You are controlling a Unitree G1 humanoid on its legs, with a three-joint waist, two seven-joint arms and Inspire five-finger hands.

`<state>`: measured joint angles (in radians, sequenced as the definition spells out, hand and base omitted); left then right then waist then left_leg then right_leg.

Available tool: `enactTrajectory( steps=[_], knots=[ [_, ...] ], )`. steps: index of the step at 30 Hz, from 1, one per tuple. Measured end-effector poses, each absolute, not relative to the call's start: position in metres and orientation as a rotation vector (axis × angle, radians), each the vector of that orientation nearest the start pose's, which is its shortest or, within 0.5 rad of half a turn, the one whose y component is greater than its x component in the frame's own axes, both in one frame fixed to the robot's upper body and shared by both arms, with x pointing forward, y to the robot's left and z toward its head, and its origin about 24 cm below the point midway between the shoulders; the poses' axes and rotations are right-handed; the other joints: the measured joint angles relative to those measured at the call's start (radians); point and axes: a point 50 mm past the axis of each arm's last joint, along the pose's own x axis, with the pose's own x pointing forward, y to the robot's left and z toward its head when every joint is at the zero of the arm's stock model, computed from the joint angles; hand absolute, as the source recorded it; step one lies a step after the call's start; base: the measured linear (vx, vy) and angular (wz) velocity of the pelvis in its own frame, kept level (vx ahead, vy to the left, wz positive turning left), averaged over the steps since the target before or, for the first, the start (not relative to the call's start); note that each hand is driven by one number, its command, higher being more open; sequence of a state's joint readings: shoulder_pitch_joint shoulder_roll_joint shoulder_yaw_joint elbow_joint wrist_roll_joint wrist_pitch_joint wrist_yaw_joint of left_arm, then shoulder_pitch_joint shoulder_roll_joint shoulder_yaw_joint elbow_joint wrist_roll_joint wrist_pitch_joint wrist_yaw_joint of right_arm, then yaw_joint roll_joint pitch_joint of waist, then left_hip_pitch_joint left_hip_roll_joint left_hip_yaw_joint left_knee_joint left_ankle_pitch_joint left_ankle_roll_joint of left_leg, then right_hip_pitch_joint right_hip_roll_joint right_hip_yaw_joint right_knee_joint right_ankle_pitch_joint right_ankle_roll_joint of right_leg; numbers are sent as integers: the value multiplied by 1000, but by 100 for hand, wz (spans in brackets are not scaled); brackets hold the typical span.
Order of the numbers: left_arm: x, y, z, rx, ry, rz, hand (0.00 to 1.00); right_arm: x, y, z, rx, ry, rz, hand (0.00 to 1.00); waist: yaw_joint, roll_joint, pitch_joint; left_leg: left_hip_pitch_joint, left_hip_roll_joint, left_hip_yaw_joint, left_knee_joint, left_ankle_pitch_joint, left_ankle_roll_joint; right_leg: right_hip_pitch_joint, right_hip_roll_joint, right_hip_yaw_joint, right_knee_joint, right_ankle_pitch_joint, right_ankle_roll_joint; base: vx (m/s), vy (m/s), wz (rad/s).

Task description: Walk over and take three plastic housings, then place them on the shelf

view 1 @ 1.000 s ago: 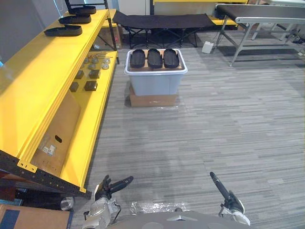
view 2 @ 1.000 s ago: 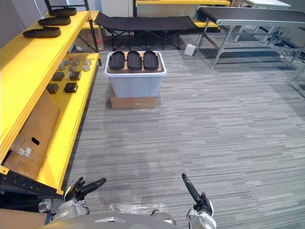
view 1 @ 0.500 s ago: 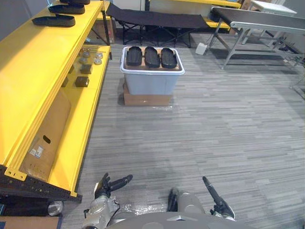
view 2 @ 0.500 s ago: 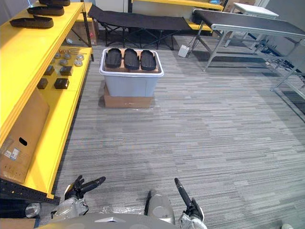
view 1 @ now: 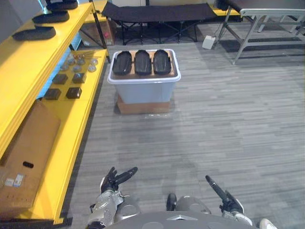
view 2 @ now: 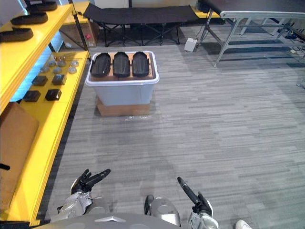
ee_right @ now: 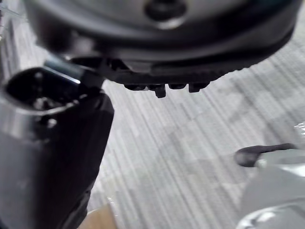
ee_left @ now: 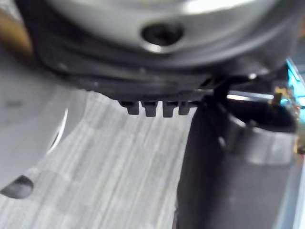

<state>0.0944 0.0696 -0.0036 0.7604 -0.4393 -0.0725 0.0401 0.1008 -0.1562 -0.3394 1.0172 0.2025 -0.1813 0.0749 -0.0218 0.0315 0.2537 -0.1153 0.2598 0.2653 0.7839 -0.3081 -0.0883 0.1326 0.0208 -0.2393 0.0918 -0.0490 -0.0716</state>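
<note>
Approaching is the step in hand. The left hand (view 1: 116,178) hangs low with fingers loosely spread, and the right hand (view 1: 220,192) has its fingers straight; both are empty. Three black housings (view 1: 143,62) lie side by side on a grey bin (view 1: 143,90), well ahead of both hands. The yellow shelf (view 1: 28,67) runs beyond the left hand. The next move likely calls for closing the gap, then reaching for one housing.

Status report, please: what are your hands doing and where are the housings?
Left hand and right hand open, empty. Three housings on the grey bin ahead. Carpet between, yellow shelf at left.
</note>
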Motion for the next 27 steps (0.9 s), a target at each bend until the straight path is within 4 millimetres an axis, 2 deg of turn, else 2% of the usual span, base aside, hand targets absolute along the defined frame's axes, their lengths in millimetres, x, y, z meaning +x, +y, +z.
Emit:
enactTrajectory(
  steps=[1,2,3,4,6,7,8,9,10,11,13,14,15,16,17,18,19,21,22,23,24,25,26,27],
  knots=[
    [160,178,-120,-342,713,258,100,110,-259,-135,180,797,-459,100,2,2,0,-26,-61,-1,-155,7,2,14,-1,8,-23,-2,3,356,-27,-21],
    [165,174,-114,-354,678,245,100,120,-259,-131,178,761,-452,100,9,4,4,-48,-120,-3,-320,48,11,20,-5,16,-35,-8,11,338,0,-17],
    [170,172,-112,-357,661,234,100,124,-259,-129,178,747,-448,100,15,6,11,-53,-145,-5,-401,81,12,30,-6,19,-44,-11,14,341,64,-7],
    [175,166,-108,-355,642,195,100,128,-259,-127,176,728,-442,100,24,14,40,-54,-184,-11,-587,186,6,74,-8,18,-48,-39,29,266,77,1],
    [172,162,-109,-352,653,180,100,125,-259,-128,175,736,-441,100,29,25,44,-51,-179,0,-633,251,0,110,-3,17,-55,-63,42,305,141,6],
    [165,160,-113,-349,679,170,100,121,-257,-130,170,752,-432,100,32,31,43,-36,-175,31,-629,321,29,136,-7,17,-57,-89,62,300,179,13],
    [159,159,-116,-349,696,166,100,117,-255,-132,166,764,-422,100,31,31,42,-28,-180,70,-630,360,76,148,-28,15,-38,-123,83,334,206,17],
    [159,158,-117,-347,699,162,100,116,-254,-132,167,767,-420,100,31,34,41,-27,-185,90,-627,374,97,145,-40,13,-19,-142,94,345,199,25],
    [161,159,-115,-343,689,160,100,116,-251,-134,163,778,-411,100,34,26,45,-36,-213,97,-597,345,155,130,-75,3,24,-182,118,422,225,21],
    [163,162,-114,-336,678,161,100,115,-249,-135,159,786,-401,100,41,17,48,-44,-238,99,-557,298,187,126,-109,-1,60,-207,143,341,179,22],
    [162,162,-115,-335,680,166,100,112,-248,-136,164,802,-400,100,41,16,43,-35,-260,98,-535,250,202,91,-144,10,181,-222,170,358,202,9],
    [158,164,-116,-331,683,172,100,112,-243,-139,258,804,-418,100,45,5,34,4,-284,104,-550,220,206,-19,-195,30,453,-220,207,355,211,0],
    [158,166,-116,-327,680,174,100,112,-240,-140,303,801,-425,100,46,-4,34,26,-295,103,-560,213,200,-73,-223,30,585,-192,254,357,188,4],
    [157,173,-116,-311,681,183,100,110,-230,-144,389,806,-437,100,43,-29,30,73,-316,95,-578,192,196,-169,-280,26,794,-183,272,289,124,9],
    [156,175,-117,-304,684,188,100,109,-225,-146,417,813,-437,100,43,-38,28,101,-320,94,-586,183,191,-200,-292,20,848,-191,257,460,146,17],
    [155,177,-117,-317,682,201,100,105,-215,-149,439,834,-419,100,41,-41,23,154,-317,76,-604,174,192,-251,-297,-13,847,-218,210,385,97,19],
    [157,178,-115,-315,672,204,100,105,-214,-149,462,830,-426,100,40,-41,21,170,-316,65,-612,171,191,-266,-295,-30,807,-229,202,460,85,49],
    [170,181,-108,-306,628,191,100,109,-212,-148,463,819,-411,100,16,-38,21,214,-293,4,-626,163,178,-292,-242,-60,494,-221,202,358,7,79],
    [174,182,-105,-303,614,186,100,109,-212,-148,461,816,-411,100,15,-36,21,222,-284,-12,-627,158,170,-298,-224,-53,408,-211,211,346,-37,81],
    [181,183,-101,-301,590,177,100,108,-212,-148,459,811,-412,100,17,-37,20,240,-272,-40,-631,146,150,-311,-200,-28,268,-163,214,284,-48,62],
    [183,184,-100,-307,584,177,100,107,-212,-148,460,811,-414,100,16,-38,20,250,-268,-54,-631,139,140,-315,-192,-15,210,-130,211,360,-93,71],
    [185,185,-98,-331,576,188,100,104,-210,-149,463,815,-418,100,15,-47,18,275,-262,-71,-631,125,120,-318,-187,5,118,-64,211,365,-147,63],
    [185,186,-98,-355,574,197,100,100,-209,-150,464,819,-425,100,17,-57,13,303,-257,-80,-630,101,98,-314,-180,25,57,-12,202,368,-174,59],
    [185,185,-99,-361,575,197,100,98,-208,-150,463,817,-432,100,17,-62,10,316,-255,-83,-628,86,91,-311,-176,32,39,8,195,372,-219,50]
  ],
)
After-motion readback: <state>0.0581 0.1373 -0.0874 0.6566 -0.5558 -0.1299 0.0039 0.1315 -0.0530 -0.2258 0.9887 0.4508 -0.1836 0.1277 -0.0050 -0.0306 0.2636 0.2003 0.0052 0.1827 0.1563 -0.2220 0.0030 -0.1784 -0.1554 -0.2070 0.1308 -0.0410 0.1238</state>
